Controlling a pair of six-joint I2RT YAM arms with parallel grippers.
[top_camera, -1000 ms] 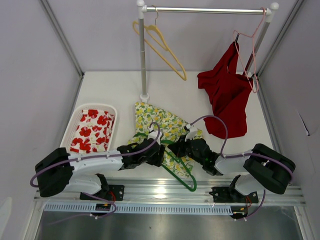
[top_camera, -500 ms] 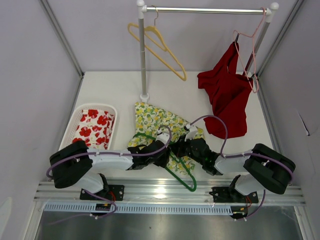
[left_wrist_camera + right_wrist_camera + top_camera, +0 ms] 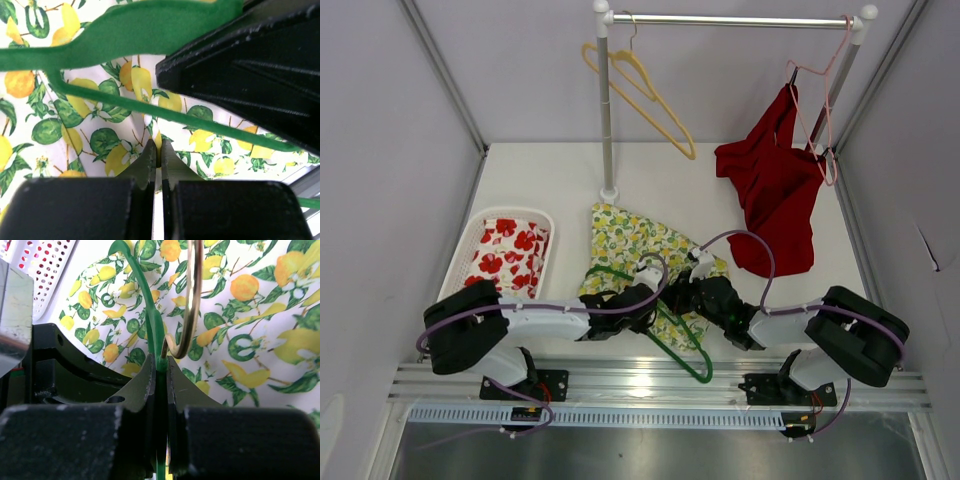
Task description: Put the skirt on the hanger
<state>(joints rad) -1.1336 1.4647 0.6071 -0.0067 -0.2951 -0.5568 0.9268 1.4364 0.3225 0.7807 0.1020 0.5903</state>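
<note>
L tool (image 3: 156,151): nipped tight on a small fold of the skirt (image 3: 75,115), prob. to raise the cloth so you can feed the hanger in. Skirt lies spread on the surface (image 3: 550,180), front-centre, under both tools. Green hanger (image 3: 149,315) lies across it. R tool (image 3: 161,366): clamped on the hanger's neck, steadying it.

Skirt (image 3: 625,240) mid-tabletop (image 3: 550,180), hanger (image 3: 692,358) across its near edge.
The basket (image 3: 470,240) sits left of the skirt; behind, a rail (image 3: 730,19) carries a spare hanger (image 3: 686,150) at left and a hung garment (image 3: 775,200) at right.
</note>
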